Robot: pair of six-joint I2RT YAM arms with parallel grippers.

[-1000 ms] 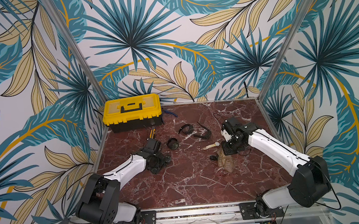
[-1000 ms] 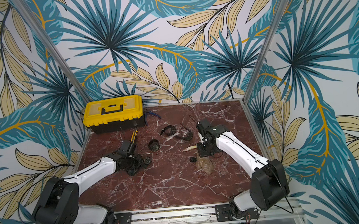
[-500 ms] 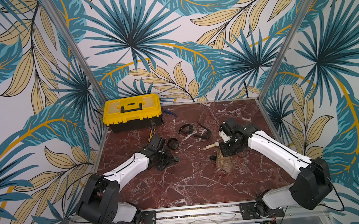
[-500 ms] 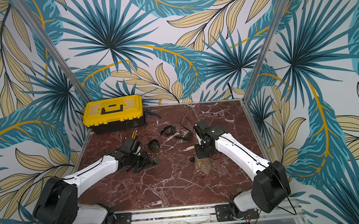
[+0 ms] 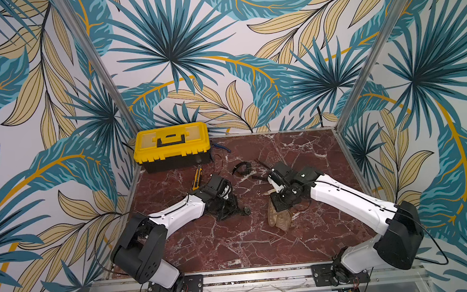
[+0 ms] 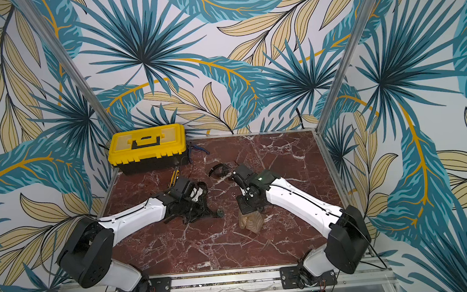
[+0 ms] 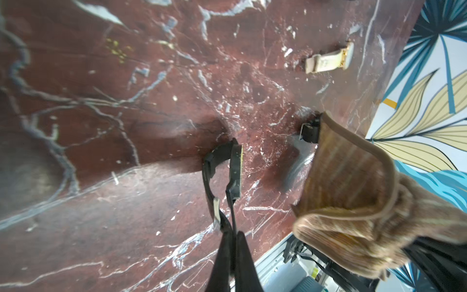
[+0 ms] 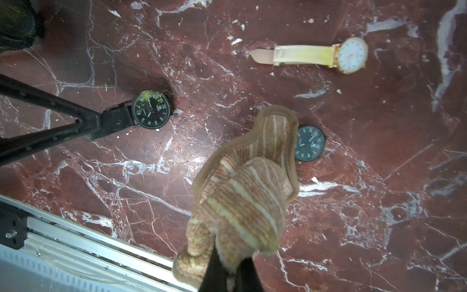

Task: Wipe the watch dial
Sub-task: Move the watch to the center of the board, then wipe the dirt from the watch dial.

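Well, your right gripper (image 8: 228,270) is clamped on the striped cloth (image 8: 240,197); it hangs just beside a second dark watch (image 8: 310,143), apart from the black watch (image 8: 145,113) your left gripper (image 8: 101,123) pinches by the strap (image 8: 118,117); greenish specks on its dial (image 8: 152,109) suggest the wiping is not yet done.

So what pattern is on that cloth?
The cloth is brown with cream stripes; clearest in the right wrist view.
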